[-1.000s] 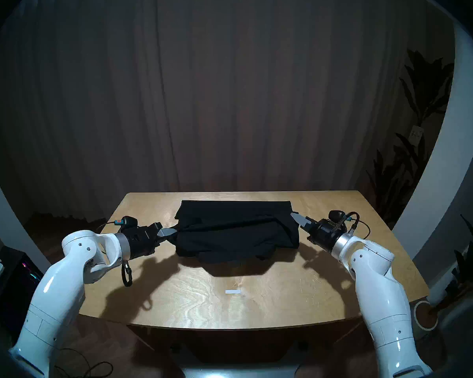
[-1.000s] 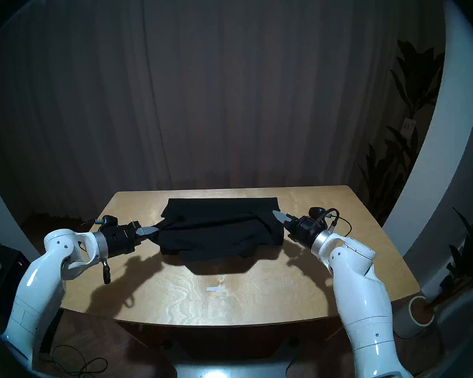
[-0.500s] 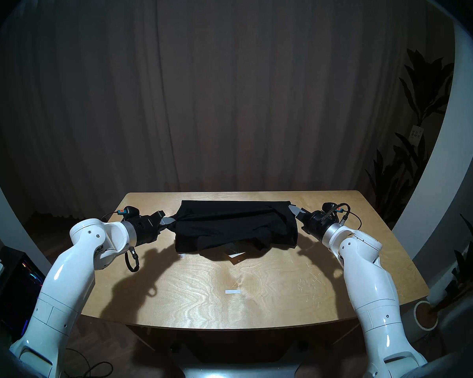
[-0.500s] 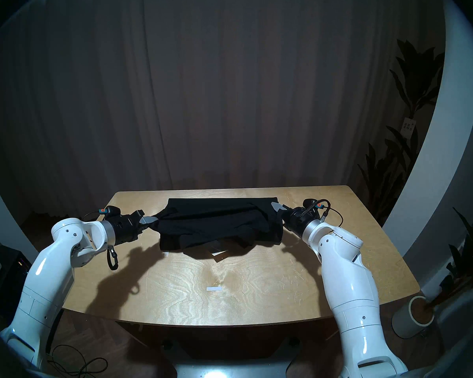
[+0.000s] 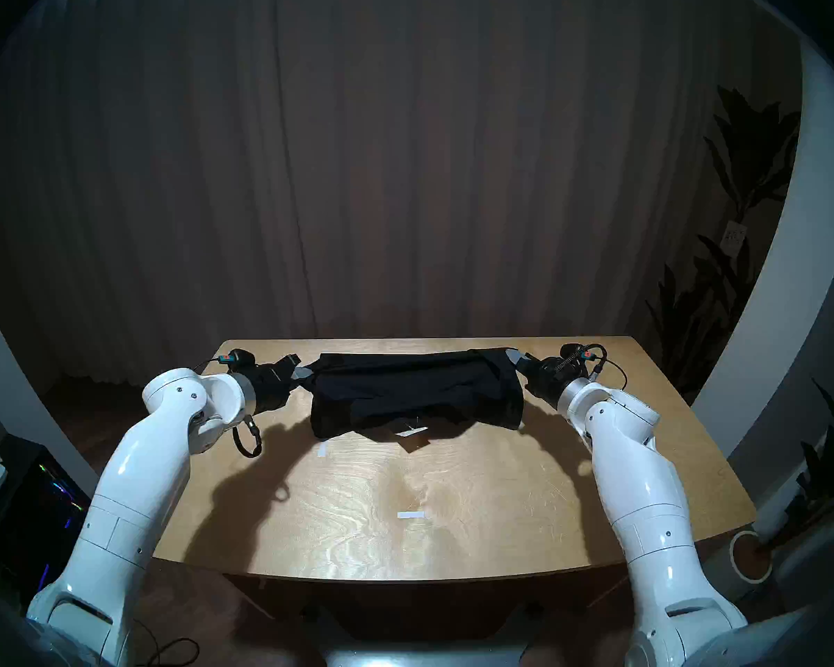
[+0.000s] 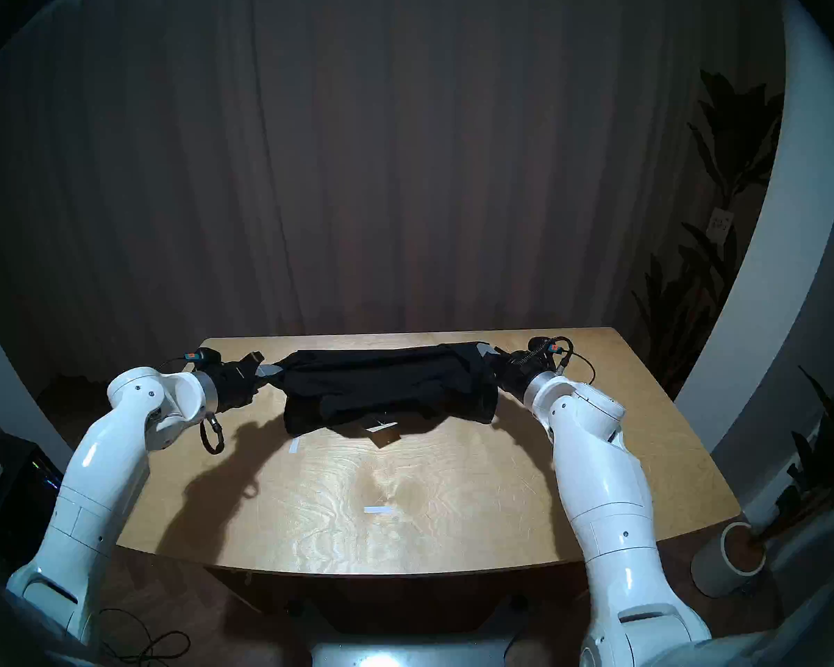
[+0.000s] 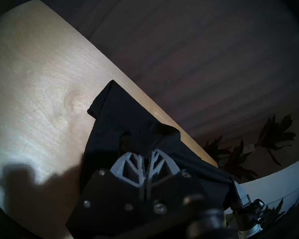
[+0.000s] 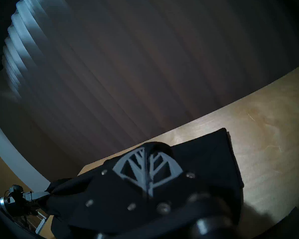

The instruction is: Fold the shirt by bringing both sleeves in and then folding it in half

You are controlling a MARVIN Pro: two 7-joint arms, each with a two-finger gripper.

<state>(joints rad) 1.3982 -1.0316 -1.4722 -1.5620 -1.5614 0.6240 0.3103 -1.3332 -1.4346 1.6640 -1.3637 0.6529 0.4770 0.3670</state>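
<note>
The black shirt [image 5: 415,391] lies at the far side of the wooden table [image 5: 453,521], folded over, with its near layer lifted and stretched between my two grippers. My left gripper [image 5: 304,373] is shut on the shirt's left end. My right gripper [image 5: 515,357] is shut on its right end. The pinch shows in the left wrist view [image 7: 148,157] and the right wrist view [image 8: 146,155]. A small white tag [image 5: 412,430] hangs at the shirt's near edge. The sleeves are tucked in and hidden among the folds.
A white tape strip [image 5: 410,515] lies on the table's middle and another [image 5: 322,450] near the shirt's left front corner. A curtain hangs behind the table. Plants [image 5: 723,276] stand at the right, and a dark box [image 5: 35,507] at the left on the floor.
Both grippers have carried the shirt's held layer away from me toward the table's far edge. The near hem has drawn back, uncovering the white tag and a tape strip.
</note>
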